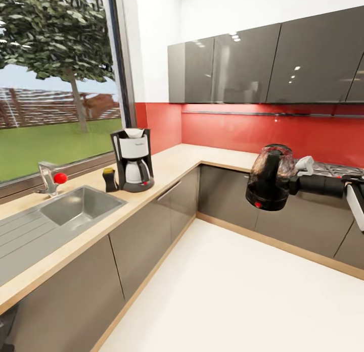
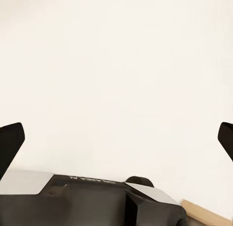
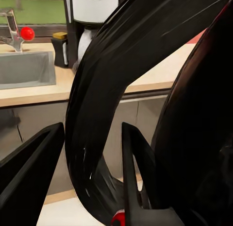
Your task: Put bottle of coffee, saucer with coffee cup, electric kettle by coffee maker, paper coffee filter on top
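The electric kettle, a glass jug with a dark base, hangs in the air over the floor, right of the counter corner. My right gripper is shut on it; its black curved handle runs between the fingers. The coffee maker stands on the kitchen countertop by the window, with a white paper coffee filter on top. The bottle of coffee stands just left of it. My left gripper is open over white floor. The saucer and the coffee cup are out of view.
A grey inset sink with a red-knobbed tap lies left of the coffee maker. Dark cabinet fronts run under the L-shaped worktop, wall cabinets above. A hob sits behind my right arm. White floor lies in front.
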Available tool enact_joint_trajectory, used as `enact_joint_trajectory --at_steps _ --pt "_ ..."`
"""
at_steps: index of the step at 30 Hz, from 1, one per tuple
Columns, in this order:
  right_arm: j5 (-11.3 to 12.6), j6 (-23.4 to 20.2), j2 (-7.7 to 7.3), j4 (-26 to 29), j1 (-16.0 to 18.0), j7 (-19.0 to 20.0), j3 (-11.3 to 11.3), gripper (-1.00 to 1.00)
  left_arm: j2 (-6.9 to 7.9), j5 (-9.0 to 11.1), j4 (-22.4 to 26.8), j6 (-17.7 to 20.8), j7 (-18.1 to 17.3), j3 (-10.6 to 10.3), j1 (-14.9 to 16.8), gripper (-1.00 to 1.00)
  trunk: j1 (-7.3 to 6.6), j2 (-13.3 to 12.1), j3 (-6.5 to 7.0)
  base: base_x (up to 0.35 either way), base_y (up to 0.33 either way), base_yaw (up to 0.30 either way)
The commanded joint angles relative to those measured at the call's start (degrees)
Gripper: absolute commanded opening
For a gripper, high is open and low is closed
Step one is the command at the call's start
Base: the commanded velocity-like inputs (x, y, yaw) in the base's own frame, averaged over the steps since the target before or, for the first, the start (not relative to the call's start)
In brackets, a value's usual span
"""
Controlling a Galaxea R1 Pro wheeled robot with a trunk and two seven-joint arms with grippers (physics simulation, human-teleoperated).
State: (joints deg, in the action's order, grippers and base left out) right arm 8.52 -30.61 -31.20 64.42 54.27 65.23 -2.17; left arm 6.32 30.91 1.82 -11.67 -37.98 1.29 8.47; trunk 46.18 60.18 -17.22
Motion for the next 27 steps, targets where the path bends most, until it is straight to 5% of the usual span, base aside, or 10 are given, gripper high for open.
enact_joint_trajectory --at_steps 1,27 --pt "0.5 -0.4 -0.01 0.0 0.0 0.1 0.0 -1.0 0.01 -0.2 -0.1 -0.3 -0.2 0.1 0.1 1.0 0.03 0.0 -0.07 0.302 -0.163 0.0" --pt "0.6 -0.4 -0.01 0.1 0.0 0.1 0.0 -1.0 0.18 -0.2 -0.1 -0.3 -0.2 0.1 0.1 1.0 0.03 0.0 -0.07 0.302 -0.163 0.0"
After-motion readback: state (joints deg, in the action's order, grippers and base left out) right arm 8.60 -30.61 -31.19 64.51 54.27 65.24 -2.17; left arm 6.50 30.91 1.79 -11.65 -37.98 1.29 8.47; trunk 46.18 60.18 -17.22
